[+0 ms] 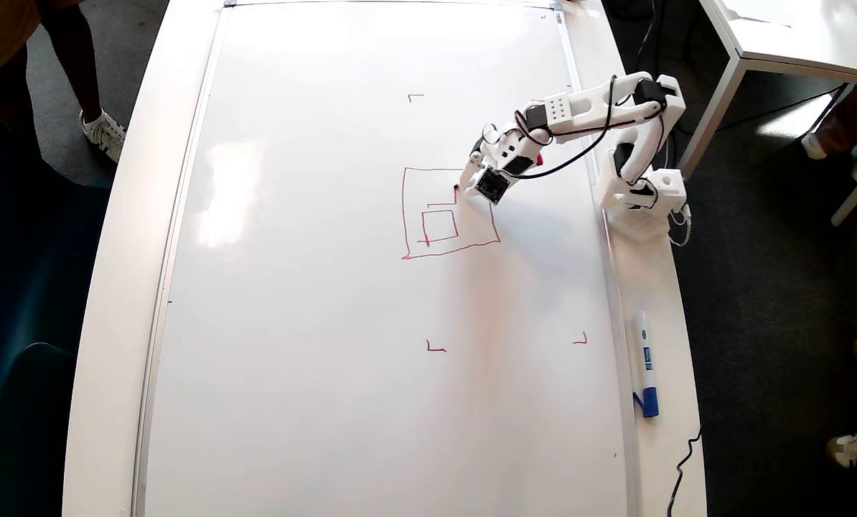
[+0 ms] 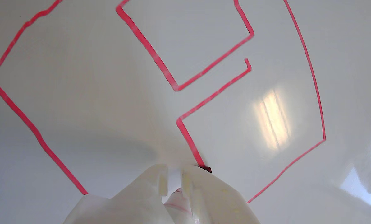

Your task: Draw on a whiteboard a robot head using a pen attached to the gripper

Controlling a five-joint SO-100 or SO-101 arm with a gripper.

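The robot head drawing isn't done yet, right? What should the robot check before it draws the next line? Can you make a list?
1. Pen tip touching the whiteboard: ok, in the wrist view it sits at the end of the newest red line.
2. Claw holding the pen: ok, its two white fingers close around it.
3. Robot head outline: ok, the big square looks closed in the overhead view.
4. Second inner shape: not ok, only two sides and a small hook are drawn.
5. Room to continue inside the big square: ok, bare board lies beside the tip.
6. Ink left in the pen: cannot tell.
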